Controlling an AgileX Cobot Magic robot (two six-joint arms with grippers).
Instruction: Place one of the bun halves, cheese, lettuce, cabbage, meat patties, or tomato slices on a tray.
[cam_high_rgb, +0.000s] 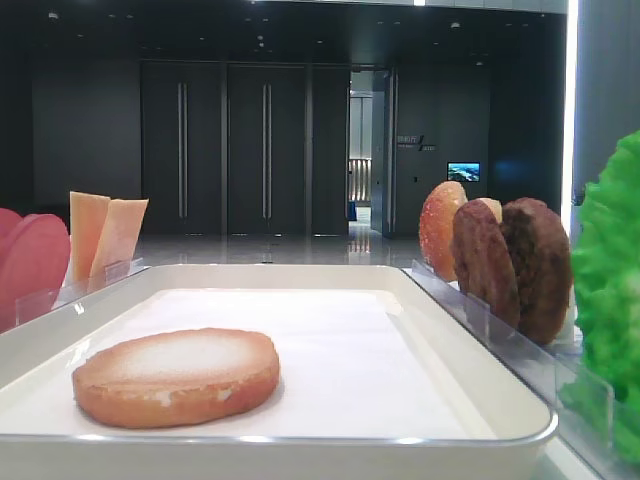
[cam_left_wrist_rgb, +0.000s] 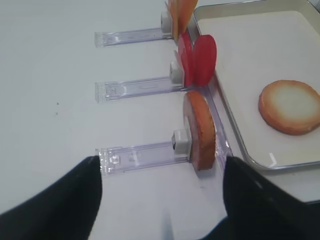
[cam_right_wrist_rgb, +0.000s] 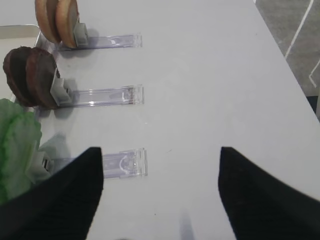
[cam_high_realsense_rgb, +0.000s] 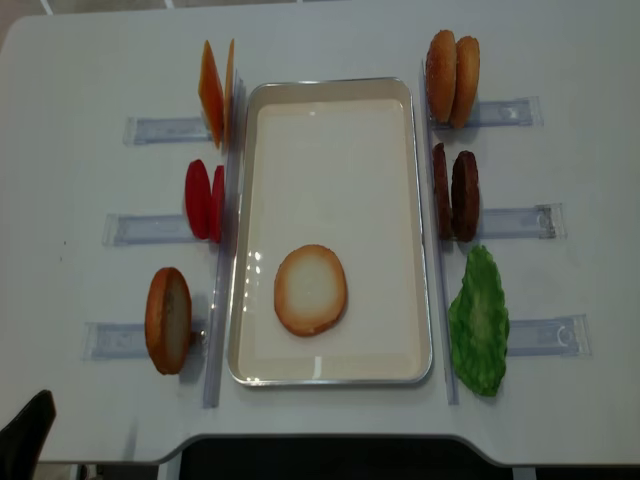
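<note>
One bun half (cam_high_realsense_rgb: 311, 289) lies flat, pale face up, on the white tray (cam_high_realsense_rgb: 330, 140). Another bun half (cam_left_wrist_rgb: 200, 129) stands upright in the near left holder. My left gripper (cam_left_wrist_rgb: 161, 170) hangs open and empty just in front of it. Behind it stand tomato slices (cam_left_wrist_rgb: 197, 60) and cheese (cam_high_realsense_rgb: 215, 92). Right of the tray are two buns (cam_high_realsense_rgb: 452, 78), the meat patties (cam_high_realsense_rgb: 455, 195) and lettuce (cam_high_realsense_rgb: 480, 320). My right gripper (cam_right_wrist_rgb: 160, 152) is open and empty over bare table, right of the lettuce (cam_right_wrist_rgb: 17, 145). No cabbage is in view.
Clear plastic holder strips (cam_high_realsense_rgb: 165, 129) (cam_high_realsense_rgb: 520, 222) stick out sideways from each food stack on both sides of the tray. The white table's front edge (cam_high_realsense_rgb: 320, 440) runs just below the tray. Floor shows beyond the table's right edge (cam_right_wrist_rgb: 300, 90).
</note>
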